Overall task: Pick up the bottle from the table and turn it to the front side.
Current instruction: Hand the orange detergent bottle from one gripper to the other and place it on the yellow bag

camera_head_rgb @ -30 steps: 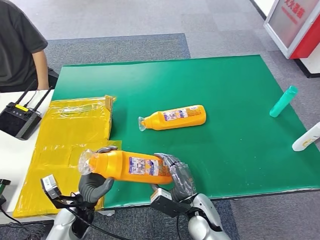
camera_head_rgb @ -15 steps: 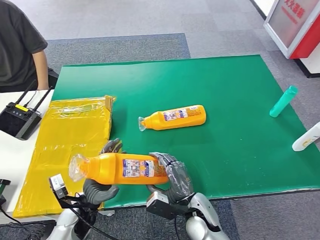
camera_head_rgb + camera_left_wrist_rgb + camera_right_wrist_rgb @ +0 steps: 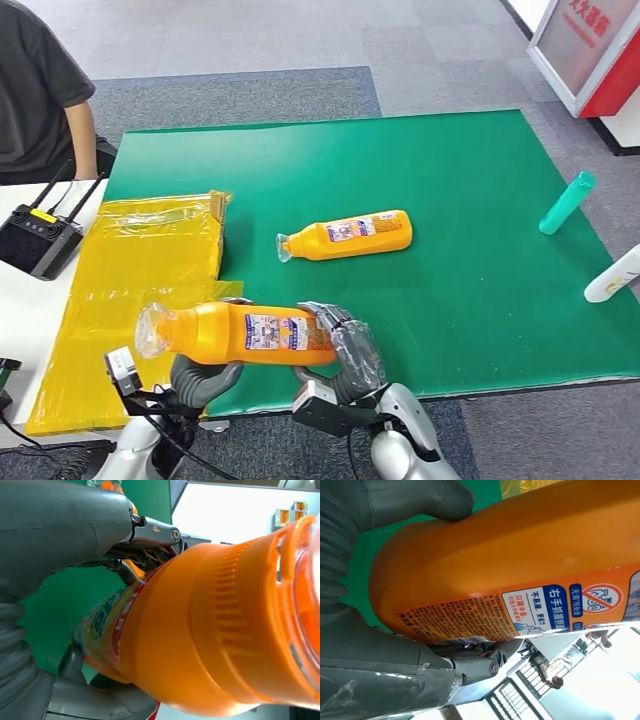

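Orange bottle (image 3: 241,333), held level above the near edge of the green table (image 3: 468,300).
Right hand (image 3: 349,352) clasps its base; left hand (image 3: 198,378) grips beneath the neck, clear cap pointing left. A second orange bottle (image 3: 347,234) lies mid-table; teal bottle (image 3: 567,202) and white bottle (image 3: 613,275) far right; yellow bag (image 3: 136,270) left; a seated person (image 3: 38,90) beyond.
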